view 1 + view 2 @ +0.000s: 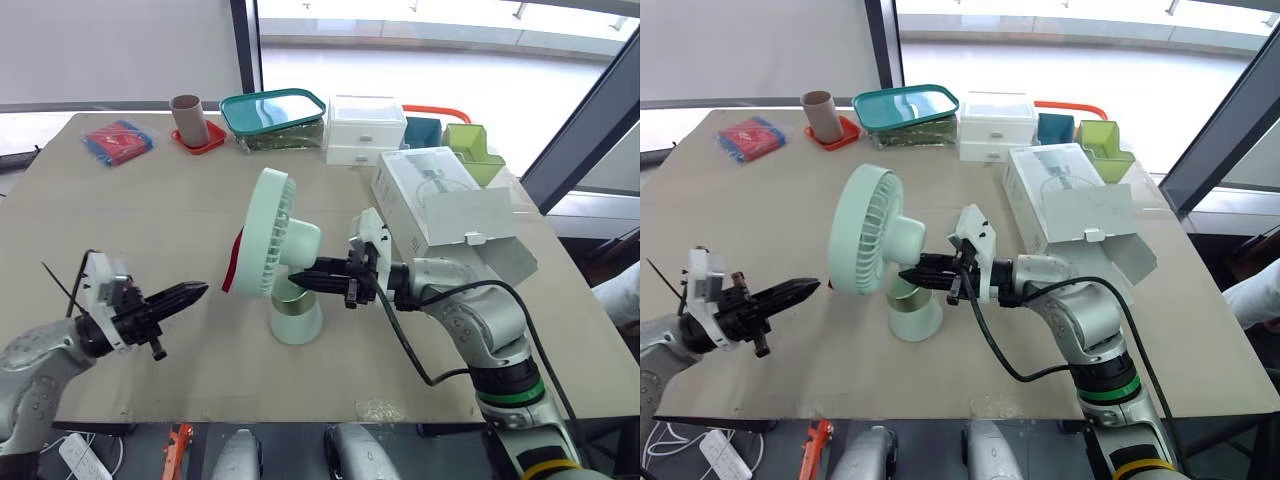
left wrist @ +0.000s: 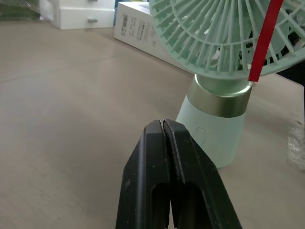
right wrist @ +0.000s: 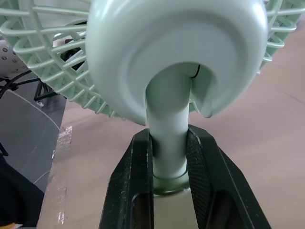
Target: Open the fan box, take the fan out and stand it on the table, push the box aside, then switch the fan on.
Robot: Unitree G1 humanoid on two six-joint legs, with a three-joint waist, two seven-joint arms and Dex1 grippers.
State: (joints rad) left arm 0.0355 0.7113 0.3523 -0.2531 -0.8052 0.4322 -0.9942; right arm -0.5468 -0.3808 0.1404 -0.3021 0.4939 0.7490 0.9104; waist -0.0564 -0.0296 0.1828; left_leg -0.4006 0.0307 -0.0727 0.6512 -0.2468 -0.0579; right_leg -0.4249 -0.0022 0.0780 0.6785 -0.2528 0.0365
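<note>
Mint-green fan [image 1: 283, 250] stands upright on its round base on the tan worktop [image 1: 150, 210], about mid-width and close to the front edge. Its grille faces the robot's left. A red strap [image 1: 232, 262] hangs across the grille.

The right fingers [image 1: 315, 278] reach in from behind the fan. One sits on each side of the thin neck just under the motor housing, clamped on it. The right wrist view shows both pads touching the neck.

The left fingers [image 1: 190, 294] hover near the front-left part of the worktop and point at the fan's front. They are pressed tight together with nothing between them, and they are apart from the grille.

The white box [image 1: 440, 200] lies by the right edge behind the right arm, with its end flap [image 1: 500, 255] folded out toward the front.

Along the back edge:
- a brown cup [image 1: 188, 118] on a red coaster [image 1: 207, 144]
- a teal-lidded container [image 1: 273, 118]
- a white drawer unit [image 1: 364, 130]
- a teal bin [image 1: 420, 130]
- a green bin [image 1: 472, 150]

A red and blue packet [image 1: 118, 140] lies near the back-left corner.
</note>
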